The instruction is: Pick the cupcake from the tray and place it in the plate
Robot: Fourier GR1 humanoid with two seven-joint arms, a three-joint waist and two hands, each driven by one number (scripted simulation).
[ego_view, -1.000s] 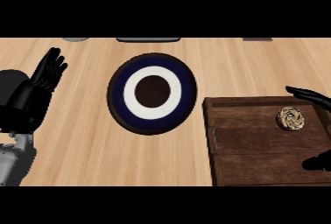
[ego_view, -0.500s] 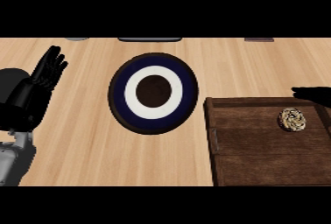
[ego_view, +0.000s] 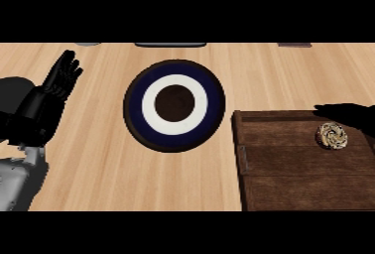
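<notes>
Left hand (ego_view: 51, 96): one, at the view's left edge over the desk (ego_view: 95, 178), fingers straight and pointing up, holding nothing; at rest.

Plate (ego_view: 176, 144): one, round, dark blue rim, white ring, dark brown middle; lies on the desk left of the tray, just beside it. Nothing on it.

Tray (ego_view: 293, 173): one, dark wood, at the lower right. Holds one item only.

Cupcake (ego_view: 334, 135): one, seen from above, tan with a swirled top; sits in the tray's upper right part.

Right hand (ego_view: 350, 112): one, only partly in view at the right edge, just above the cupcake and near it; whether its fingers are open or closed cannot be told.

Progress: judged early. Cupcake not yet grasped or lifted; pick, carry leftward and placing on the plate all remain.
</notes>
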